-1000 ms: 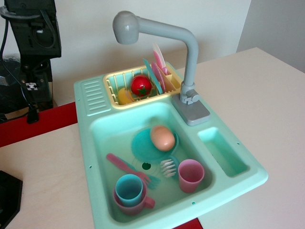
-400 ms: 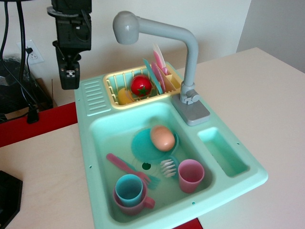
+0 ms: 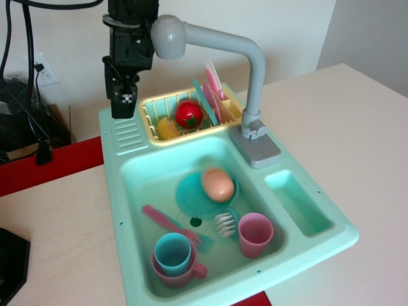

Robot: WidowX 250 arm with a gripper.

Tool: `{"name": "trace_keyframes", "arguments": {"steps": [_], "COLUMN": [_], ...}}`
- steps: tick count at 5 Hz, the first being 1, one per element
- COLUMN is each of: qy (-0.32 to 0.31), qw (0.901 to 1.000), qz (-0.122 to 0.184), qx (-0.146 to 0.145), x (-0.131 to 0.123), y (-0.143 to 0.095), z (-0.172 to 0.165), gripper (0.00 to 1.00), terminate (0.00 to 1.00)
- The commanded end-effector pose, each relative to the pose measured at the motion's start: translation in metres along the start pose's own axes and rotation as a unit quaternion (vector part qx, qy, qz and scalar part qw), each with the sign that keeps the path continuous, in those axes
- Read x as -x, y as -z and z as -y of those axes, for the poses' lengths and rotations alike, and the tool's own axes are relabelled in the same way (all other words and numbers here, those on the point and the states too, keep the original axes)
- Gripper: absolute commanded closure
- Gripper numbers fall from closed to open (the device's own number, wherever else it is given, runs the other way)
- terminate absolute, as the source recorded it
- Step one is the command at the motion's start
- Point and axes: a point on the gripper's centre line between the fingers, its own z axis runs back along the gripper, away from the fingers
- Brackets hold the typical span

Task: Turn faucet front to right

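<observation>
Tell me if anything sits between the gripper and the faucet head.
Nothing visible does. The gripper hangs right beside the faucet head's left side, above the sink rim. Contact cannot be judged from this view.

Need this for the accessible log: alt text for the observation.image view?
A black gripper hangs beside the rounded head of a grey toy faucet, whose arm reaches left over a mint toy sink holding cups, a plate and an egg.

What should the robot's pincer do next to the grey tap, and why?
Probably nudge a bit further toward the faucet head and press on it. The pincer hangs just beside the rounded head, over the sink corner, and the spout is not yet swung to the right.
</observation>
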Motion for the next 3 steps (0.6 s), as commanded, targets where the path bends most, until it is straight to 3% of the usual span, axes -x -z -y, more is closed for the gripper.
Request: {"name": "trace_keyframes", "arguments": {"steps": [1, 3], "qy": [0.032, 0.122], "qw": [0.9993, 0.9920], "qz": [0.015, 0.007], "qx": [-0.007, -0.033], "x": [-0.014, -0.008], "y": [-0.014, -0.010], "z": [0.021, 0.095], "gripper": [0.00, 0.00], "terminate": [0.00, 0.00]}}
